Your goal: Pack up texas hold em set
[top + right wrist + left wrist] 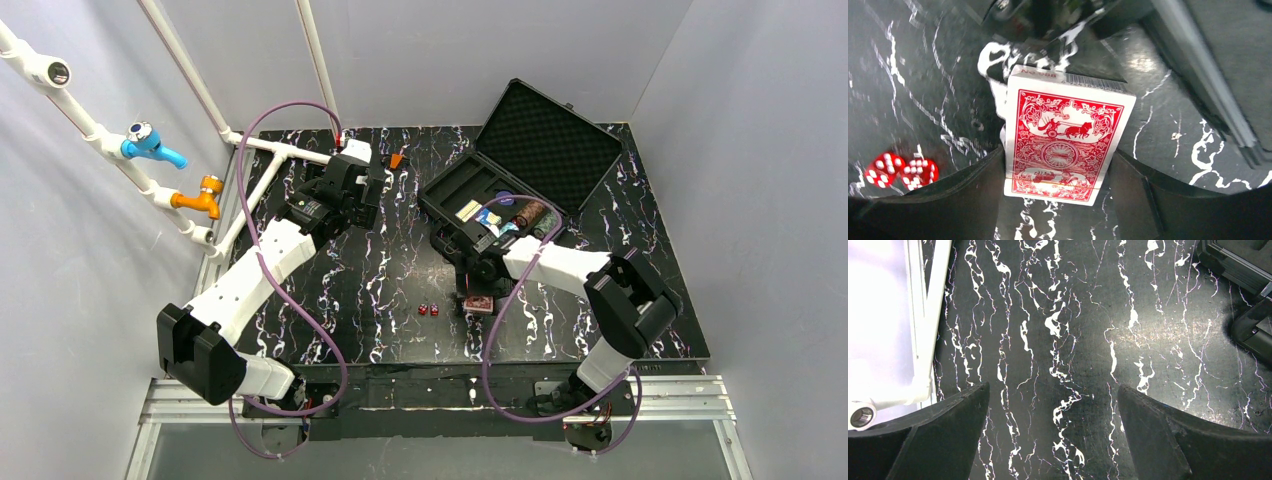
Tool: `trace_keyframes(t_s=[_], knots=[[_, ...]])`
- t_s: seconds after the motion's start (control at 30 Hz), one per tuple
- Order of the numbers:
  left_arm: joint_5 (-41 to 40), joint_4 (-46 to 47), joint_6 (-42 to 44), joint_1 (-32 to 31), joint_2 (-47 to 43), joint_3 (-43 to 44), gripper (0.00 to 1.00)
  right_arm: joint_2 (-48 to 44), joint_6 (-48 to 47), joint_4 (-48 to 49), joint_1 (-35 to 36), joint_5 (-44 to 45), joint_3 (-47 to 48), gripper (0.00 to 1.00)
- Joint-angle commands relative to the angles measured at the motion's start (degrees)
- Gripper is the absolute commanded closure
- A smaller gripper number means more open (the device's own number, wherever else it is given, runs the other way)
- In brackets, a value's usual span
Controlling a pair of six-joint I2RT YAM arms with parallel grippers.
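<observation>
At the far left, white pipes run up the wall at about ten o'clock from the table's centre, carrying a blue tap and an orange tap. The left arm reaches from its base toward one o'clock, and the left gripper hangs over bare black marbled table. Its fingers are spread wide with nothing between them, and a corner of the case shows at two o'clock in its wrist view. Near the table's front centre, two small red dice lie side by side, touching or nearly so. Just beside them at three o'clock is the red card deck, resting on the table with its printed back facing up. The right gripper is down over this deck. Its dark fingers sit flush against the two long sides of the box, closed on it, and in that wrist view the dice lie at eight o'clock from the deck. At one o'clock from the deck stands the black case, open, with its foam-lined lid tilted back toward the far right corner. In the tray, a pale box lies at the left. Chip stacks lie at three o'clock from it, partly hidden by the right arm.
</observation>
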Motion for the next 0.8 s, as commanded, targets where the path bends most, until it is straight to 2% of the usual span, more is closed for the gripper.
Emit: trace_keyframes(t_s=[0.0,0.13,0.17,0.23,0.27,0.47,0.77], knots=[[-0.8,-0.9,0.1,0.2,-1.6,-0.6,0.01,-3.4,-15.6,2.9,1.2,-9.1,-2.0,0.34],[-0.8,-0.9,0.2,0.2,-1.3,-0.6,0.01,-5.0,-22.9,2.3,1.6,-12.7,-2.4,0.30],[-0.8,-0.9,0.2,0.2,-1.2,-0.6,0.01,-5.1,-23.7,2.1,1.6,-12.6,-2.4,0.24],[-0.8,-0.9,0.2,0.2,-1.1,-0.6,0.01,-5.0,-24.3,1.2,1.7,-10.8,-1.8,0.05],[-0.8,-0.9,0.1,0.2,-1.1,-0.6,0.01,-5.0,-24.3,1.0,1.7,-10.0,-1.6,0.02],[-0.8,-0.9,0.2,0.2,-0.6,-0.6,0.01,-4.7,-20.5,0.7,1.9,-7.3,-1.0,0.02],[-0.9,-0.9,0.2,0.2,-0.2,-0.5,0.01,-4.7,-6.1,-0.7,3.0,-1.1,-0.6,0.02]])
